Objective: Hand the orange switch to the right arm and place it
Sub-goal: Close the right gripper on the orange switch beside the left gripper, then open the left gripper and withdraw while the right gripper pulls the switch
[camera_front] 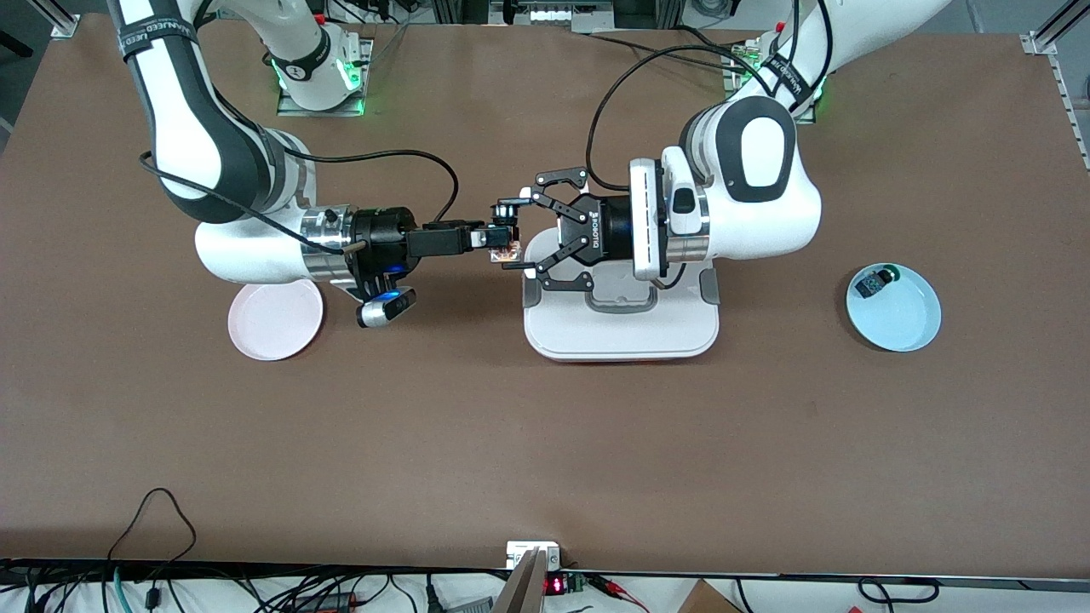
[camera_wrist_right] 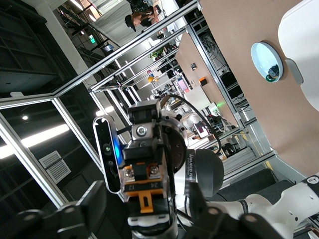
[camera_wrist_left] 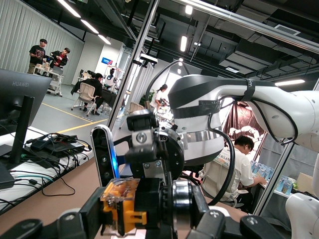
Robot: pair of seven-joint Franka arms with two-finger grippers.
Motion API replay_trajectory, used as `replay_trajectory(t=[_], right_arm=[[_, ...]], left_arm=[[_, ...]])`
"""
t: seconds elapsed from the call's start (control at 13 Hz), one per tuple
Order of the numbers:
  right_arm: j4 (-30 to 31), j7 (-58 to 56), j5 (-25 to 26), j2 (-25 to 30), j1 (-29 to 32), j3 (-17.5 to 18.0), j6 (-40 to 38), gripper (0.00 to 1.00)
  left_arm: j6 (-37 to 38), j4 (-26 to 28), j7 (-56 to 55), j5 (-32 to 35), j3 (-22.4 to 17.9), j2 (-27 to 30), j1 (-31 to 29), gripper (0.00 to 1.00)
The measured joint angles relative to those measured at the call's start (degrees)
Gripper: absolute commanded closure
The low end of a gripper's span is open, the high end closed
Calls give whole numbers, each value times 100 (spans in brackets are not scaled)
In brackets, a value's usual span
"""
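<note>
The orange switch [camera_front: 507, 250] is held in the air, over the table by the edge of a white box. My left gripper [camera_front: 513, 235], the wide ROBOTIQ one, is shut on it lengthwise. In the left wrist view one pad presses the switch's orange block [camera_wrist_left: 119, 201] and the other presses its black cap end, with the left gripper [camera_wrist_left: 147, 214] around it. My right gripper [camera_front: 496, 237] reaches in from the right arm's end. In the right wrist view the right gripper [camera_wrist_right: 144, 206] is open and straddles the switch [camera_wrist_right: 145, 186], with gaps on both sides.
A white lidded box [camera_front: 622, 332] lies under the left gripper. A pink plate [camera_front: 274, 319] sits near the right arm's end. A light blue plate [camera_front: 907, 323] at the left arm's end holds a small blue-and-green component [camera_front: 870, 283].
</note>
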State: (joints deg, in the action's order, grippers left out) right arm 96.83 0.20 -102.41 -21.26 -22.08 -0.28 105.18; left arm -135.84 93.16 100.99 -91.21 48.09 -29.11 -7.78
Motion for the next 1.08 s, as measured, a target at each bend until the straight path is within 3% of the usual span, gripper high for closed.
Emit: replay_trajectory(t=[0.08, 0.31, 0.62, 0.69, 0.77, 0.85, 0.92, 1.08], right_arm=[[0, 0, 0, 0, 3, 0, 0, 54], [16, 0, 0, -13, 23, -3, -1, 82], [26, -31, 15, -42, 32, -3, -1, 88], [26, -31, 15, -47, 32, -3, 0, 89], [26, -31, 15, -49, 32, -3, 0, 89], [26, -31, 15, -50, 32, -3, 0, 89], [25, -31, 15, -51, 31, -3, 0, 89], [24, -31, 3, -51, 44, -9, 6, 91]], left_arm=[[-3, 0, 1, 0, -2, 0, 1, 100], [-20, -14, 1, -2, -4, -1, 4, 100], [-44, -12, -18, -2, -5, -43, 14, 99], [-44, -12, -18, -2, -5, -49, 15, 79], [-43, -12, -18, -2, -5, -52, 15, 50], [-43, -12, -18, -2, -6, -54, 15, 5], [-43, -12, -20, -2, -7, -54, 15, 0], [-42, -11, -18, -2, -15, -55, 9, 0]])
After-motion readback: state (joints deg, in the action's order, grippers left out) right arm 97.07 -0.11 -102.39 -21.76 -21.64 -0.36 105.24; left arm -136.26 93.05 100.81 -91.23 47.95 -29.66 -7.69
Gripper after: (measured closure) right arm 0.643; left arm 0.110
